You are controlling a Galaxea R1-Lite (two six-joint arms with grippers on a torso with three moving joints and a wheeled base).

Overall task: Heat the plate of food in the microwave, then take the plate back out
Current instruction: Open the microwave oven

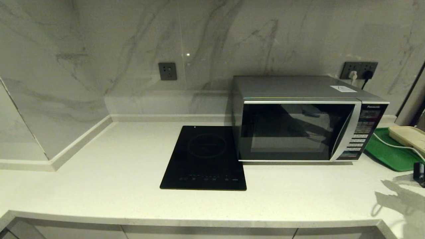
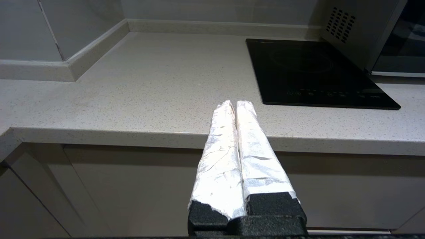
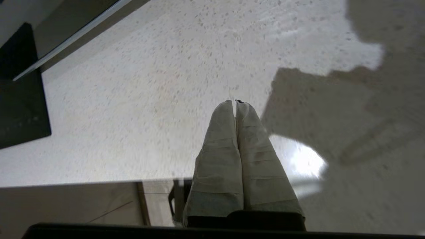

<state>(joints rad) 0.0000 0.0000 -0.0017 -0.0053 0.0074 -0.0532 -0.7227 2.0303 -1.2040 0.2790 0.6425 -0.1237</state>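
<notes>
The silver-grey microwave stands on the counter at the right with its dark glass door closed. Its vented side shows in the left wrist view. The plate of food is not visible in any view, and nothing can be made out behind the dark door glass. My left gripper is shut and empty, held above counter height in front of the counter's front edge, left of the cooktop. Shut and empty too, my right gripper hangs over bare counter in front of the microwave's right end.
A flat black induction cooktop lies left of the microwave. A green tray with a beige tray on it sits at the far right, crossed by a white cable. Bare counter stretches to the left.
</notes>
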